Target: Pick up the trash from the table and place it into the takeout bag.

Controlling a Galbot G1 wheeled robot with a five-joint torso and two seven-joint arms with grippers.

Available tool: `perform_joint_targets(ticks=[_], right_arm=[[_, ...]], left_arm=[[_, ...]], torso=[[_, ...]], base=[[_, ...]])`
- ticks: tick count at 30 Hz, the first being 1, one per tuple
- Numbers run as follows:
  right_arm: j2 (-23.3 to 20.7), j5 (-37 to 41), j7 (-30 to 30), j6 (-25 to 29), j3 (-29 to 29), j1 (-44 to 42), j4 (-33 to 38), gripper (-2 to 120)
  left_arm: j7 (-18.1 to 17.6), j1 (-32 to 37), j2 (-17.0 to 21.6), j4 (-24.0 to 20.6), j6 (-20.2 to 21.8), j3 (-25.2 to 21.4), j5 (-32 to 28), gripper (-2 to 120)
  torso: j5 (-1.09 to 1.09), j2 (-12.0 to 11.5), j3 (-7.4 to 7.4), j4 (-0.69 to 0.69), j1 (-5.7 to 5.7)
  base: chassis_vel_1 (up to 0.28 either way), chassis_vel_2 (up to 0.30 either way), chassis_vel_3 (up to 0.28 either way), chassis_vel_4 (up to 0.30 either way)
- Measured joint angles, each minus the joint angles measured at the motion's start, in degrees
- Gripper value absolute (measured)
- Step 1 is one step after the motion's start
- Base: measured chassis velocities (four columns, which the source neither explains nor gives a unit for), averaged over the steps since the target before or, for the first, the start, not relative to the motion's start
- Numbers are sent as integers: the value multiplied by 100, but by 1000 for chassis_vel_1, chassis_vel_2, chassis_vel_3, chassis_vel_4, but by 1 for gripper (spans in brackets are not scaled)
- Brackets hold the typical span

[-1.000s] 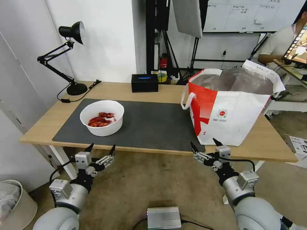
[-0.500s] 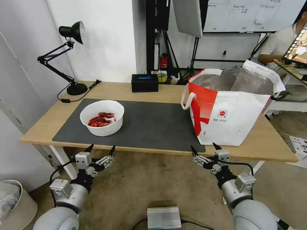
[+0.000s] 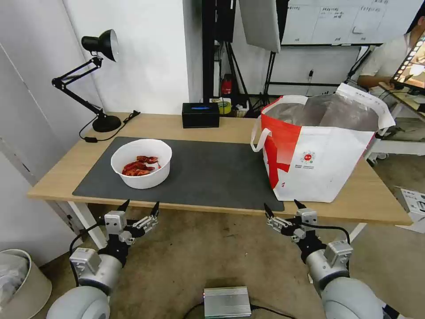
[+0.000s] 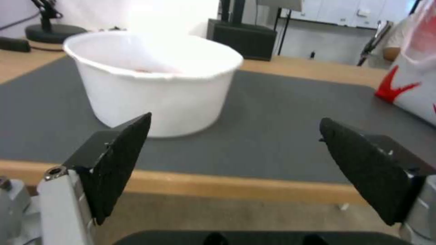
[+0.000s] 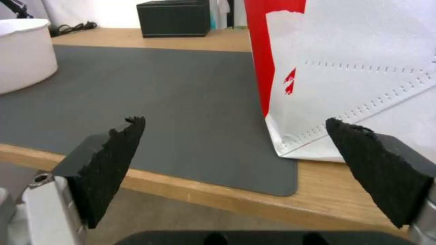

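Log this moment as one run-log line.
left hand open, in front of table edge near bowl | right hand open, in front of edge by bag | bowl on mat, untouched

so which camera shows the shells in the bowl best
The head view: it looks down into the bowl, so the red shells are plain. The left wrist view sees its side wall and barely a trace of red. The right wrist view catches just an edge.

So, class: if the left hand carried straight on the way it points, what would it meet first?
Probably the white bowl: from the left hand, open just off the table's front edge, it sits ahead, slightly off-centre, though depth is unclear.
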Motion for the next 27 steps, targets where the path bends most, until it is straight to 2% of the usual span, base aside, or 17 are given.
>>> perform_joint_targets(ticks=[3, 4, 7, 8, 11, 12, 14, 15, 17, 18, 20, 21, 23, 24, 27], right_arm=[[-1, 2, 0, -2, 0, 2, 0, 100], [-1, 2, 0, -2, 0, 2, 0, 100], [-2, 4, 0, -2, 0, 3, 0, 100], [-2, 4, 0, -2, 0, 3, 0, 100], [-3, 5, -1, -2, 0, 5, 0, 100], [-3, 5, -1, -2, 0, 5, 0, 100], [-4, 6, -2, -2, -1, 5, 2, 100], [-4, 6, -2, -2, -1, 5, 2, 100], [-5, 6, -2, -2, -1, 7, 2, 100], [-5, 6, -2, -2, -1, 7, 2, 100], [-5, 6, -2, -2, -1, 7, 3, 100], [-5, 6, -2, -2, -1, 7, 3, 100], [-5, 7, -3, -2, -1, 7, 3, 100], [-5, 7, -3, -2, -1, 7, 3, 100], [-5, 7, -3, -2, -1, 8, 4, 100]], left_arm=[[-162, -215, 332, -6, 163, -226, -364, 100], [-162, -215, 332, -6, 163, -226, -364, 100], [-428, -454, 736, 22, 382, -502, -832, 100], [-428, -454, 736, 22, 382, -502, -832, 100], [-760, -815, 1137, 136, 751, -768, -1529, 100], [-760, -815, 1137, 136, 751, -768, -1529, 100], [-947, -1044, 1375, 264, 950, -799, -2052, 100], [-947, -1044, 1375, 264, 950, -799, -2052, 100], [-1313, -1470, 1695, 536, 1184, -658, -2969, 100], [-1313, -1470, 1695, 536, 1184, -658, -2969, 100], [-1523, -1941, 1933, 848, 1378, -467, -3619, 100], [-1523, -1941, 1933, 848, 1378, -467, -3619, 100], [-1730, -2525, 2180, 1144, 1666, -243, -4138, 100], [-1730, -2525, 2180, 1144, 1666, -243, -4138, 100], [-2020, -3290, 2495, 1599, 2058, 229, -4586, 100]], torso=[[0, 0, 0, 0, 0], [0, 0, 0, 0, 0], [1, 0, 0, 0, 0], [1, 0, 0, 0, 0], [0, 0, 0, -1, 0], [0, 0, 0, -1, 0], [0, 0, 0, 0, 0], [0, 0, 0, 0, 0], [-1, 0, 0, 1, 0], [-1, 0, 0, 1, 0], [-1, 0, 1, 0, 0], [-1, 0, 1, 0, 0], [1, 0, 0, 0, 0], [1, 0, 0, 0, 0], [1, 0, 1, -1, 0]], base=[[0, 0, 0, 0], [0, 0, 0, 0], [0, 0, 0, 0], [0, 0, 0, 0], [0, 0, 0, 0], [0, 0, 0, 0], [0, 0, 0, 0], [0, 0, 0, 0], [0, 0, 0, 0], [0, 0, 0, 0], [0, 0, 0, 0], [0, 0, 0, 0], [0, 0, 0, 0], [0, 0, 0, 0], [0, 0, 0, 0]])
